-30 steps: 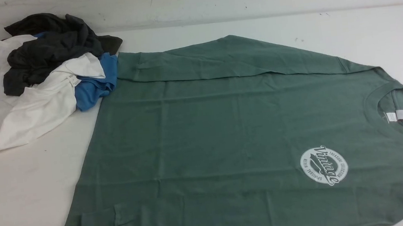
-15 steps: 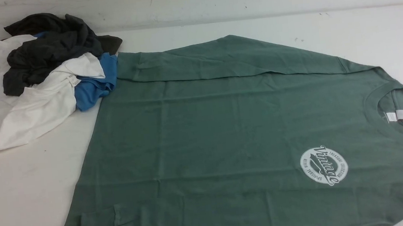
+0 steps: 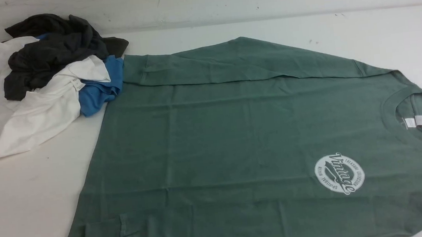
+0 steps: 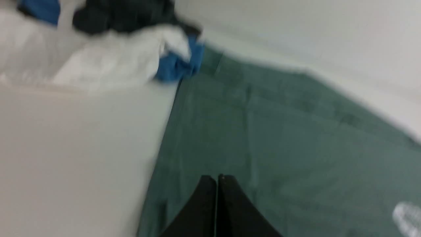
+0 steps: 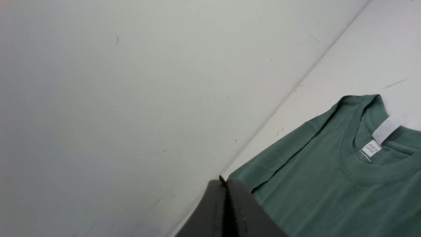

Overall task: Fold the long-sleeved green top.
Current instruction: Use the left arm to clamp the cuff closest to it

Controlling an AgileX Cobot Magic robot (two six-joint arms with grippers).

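The left fingers (image 4: 201,210) are pressed together and empty, raised short of the hem end of the green long-sleeved top (image 3: 236,139). The right fingers (image 5: 245,214) are likewise closed and empty near its shoulder, with the collar (image 5: 361,171) just beyond. The top lies flat on the desk (image 3: 27,200). Both sleeves (image 3: 228,61) seem laid inward, though blur hampers certainty. The body folds are not yet made.

The white worktop (image 3: 24,208) carries the green long-sleeved top (image 3: 237,143), spread flat with its neck to the right. A crumpled heap of white, blue and dark grey garments (image 3: 35,86) lies at the far left, touching the top's far sleeve cuff.
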